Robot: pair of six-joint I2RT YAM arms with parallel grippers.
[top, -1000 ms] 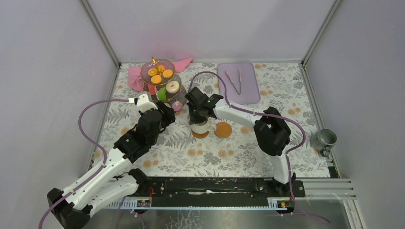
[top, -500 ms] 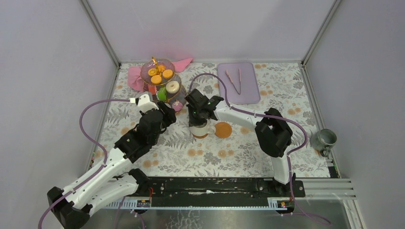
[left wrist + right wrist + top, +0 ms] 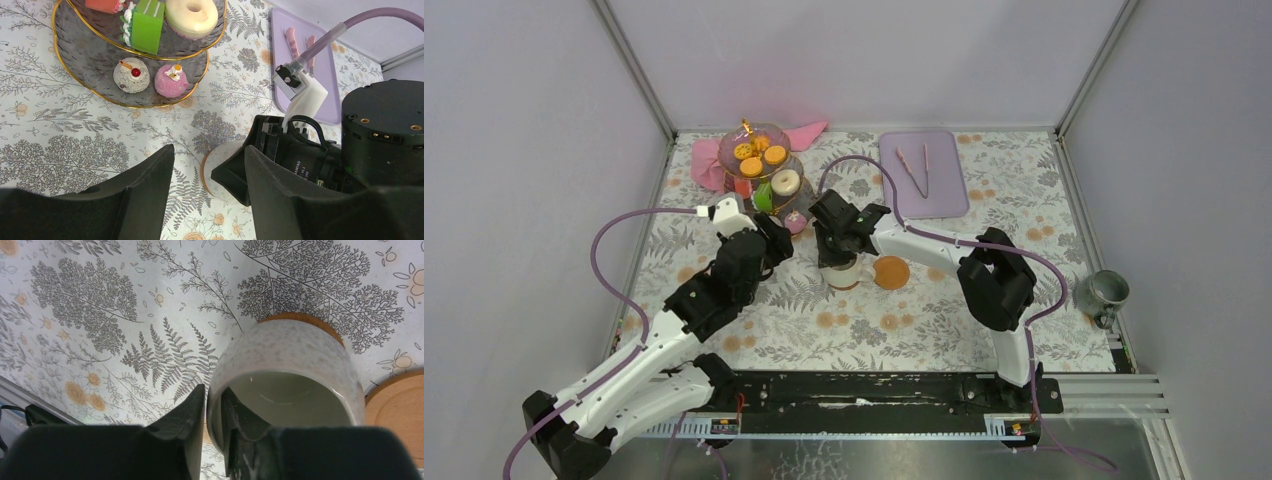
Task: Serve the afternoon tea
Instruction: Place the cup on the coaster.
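The cream mug [image 3: 850,272] stands on a round orange coaster at mid table. My right gripper [image 3: 835,256] is opening at its rim, one finger inside and one outside, as the right wrist view [image 3: 214,401] shows on the mug [image 3: 290,350]. My left gripper [image 3: 774,240] is open and empty, just left of the mug [image 3: 220,167], in front of the glass stand [image 3: 760,160]. The stand's lower tiers [image 3: 90,55] hold a green cake [image 3: 147,25], a doughnut [image 3: 195,15] and two cupcakes [image 3: 131,75]. Orange biscuits lie on the top tier. The grey-green mug [image 3: 1104,291] stands at the far right.
A second orange coaster [image 3: 891,272] lies right of the cream mug. The lilac tray [image 3: 944,190] with pink tongs [image 3: 912,168] is at the back. A pink cloth [image 3: 806,133] lies behind the stand. Walls close in the table on three sides.
My right gripper has shifted a little to the front with the cream mug in it. The left arm has barely moved.
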